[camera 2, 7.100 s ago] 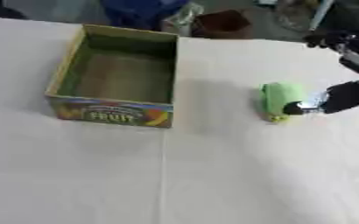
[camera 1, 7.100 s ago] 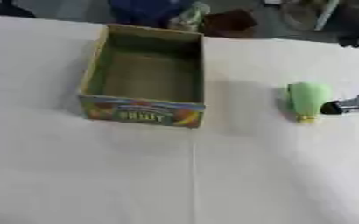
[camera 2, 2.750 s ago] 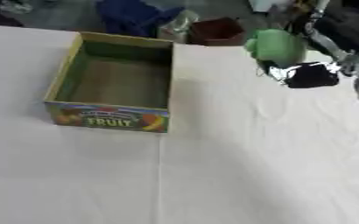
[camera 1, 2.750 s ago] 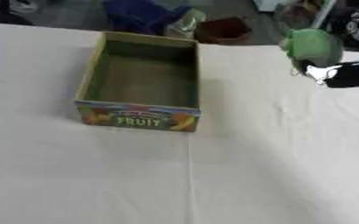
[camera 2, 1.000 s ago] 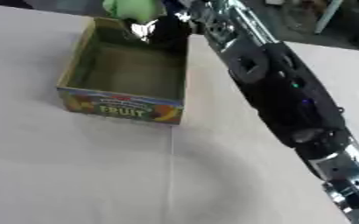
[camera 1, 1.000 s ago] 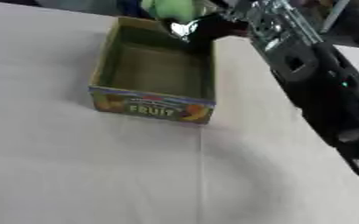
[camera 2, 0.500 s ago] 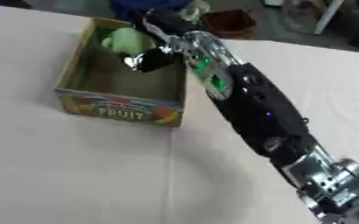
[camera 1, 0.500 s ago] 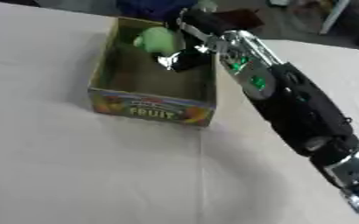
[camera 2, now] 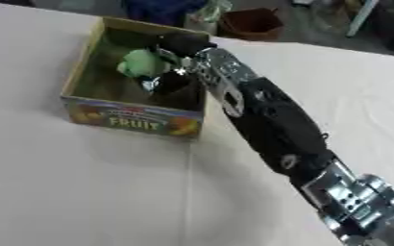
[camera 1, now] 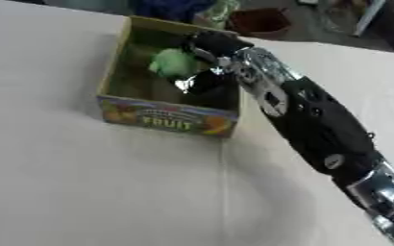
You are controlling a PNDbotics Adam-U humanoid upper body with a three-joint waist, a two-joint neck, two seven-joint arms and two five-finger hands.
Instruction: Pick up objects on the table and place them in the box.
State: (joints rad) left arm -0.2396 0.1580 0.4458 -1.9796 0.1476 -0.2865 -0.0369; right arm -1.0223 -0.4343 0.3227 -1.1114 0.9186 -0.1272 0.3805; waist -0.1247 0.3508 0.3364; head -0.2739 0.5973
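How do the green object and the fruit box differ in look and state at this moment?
The green object is small, rounded and plain light green; the fruit box is large, rectangular and open-topped, with a colourful printed front reading FRUIT. The green object is held in the right hand, inside the box's walls, while the fruit box rests on the table untouched. Whether the green object touches the box floor cannot be told. Both are partly green.
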